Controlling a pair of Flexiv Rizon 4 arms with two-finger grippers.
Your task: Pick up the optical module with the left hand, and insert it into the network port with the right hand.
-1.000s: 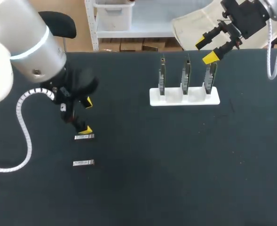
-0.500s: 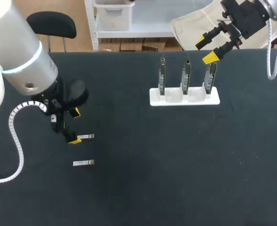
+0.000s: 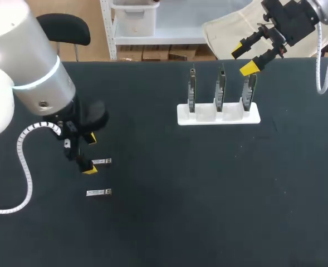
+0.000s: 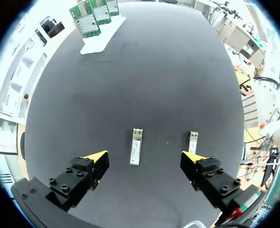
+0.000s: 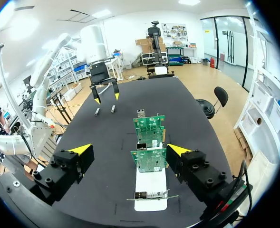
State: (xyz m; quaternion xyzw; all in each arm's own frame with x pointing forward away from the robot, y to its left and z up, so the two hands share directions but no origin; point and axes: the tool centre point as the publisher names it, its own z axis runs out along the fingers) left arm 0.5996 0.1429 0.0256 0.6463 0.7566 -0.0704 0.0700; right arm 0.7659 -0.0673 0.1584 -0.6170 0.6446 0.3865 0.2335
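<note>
Black and bare across most of its width, the surface (image 3: pixel 208 194) carries a small silver module (image 3: pixel 100 161) at about 8 o'clock in the head view. The left end effector (image 3: pixel 89 153) hangs low over it, fingers spread wide and gripping nothing. From the left wrist the module (image 4: pixel 136 146) lies flat between the two yellow tips, touched by neither, its long sides facing the fingers. A second module (image 3: pixel 99 192) lies near it at 6 o'clock, just ahead of one fingertip in the wrist view.

Toward 1 o'clock, the right end effector (image 3: pixel 243 59) hangs above the far edge, also wide open and empty. It is just behind a white stand (image 3: pixel 186 118) holding three upright green boards (image 3: pixel 220 89). The ports on the boards are visible from overhead.

The step in hand appears to be the pick-up, with the grasp not yet made. The next move likely calls for a short descent and a square squeeze on the module's long sides, keeping the outer finger clear of the second module. A lift and a hand-over to the right arm would follow before any insertion.
</note>
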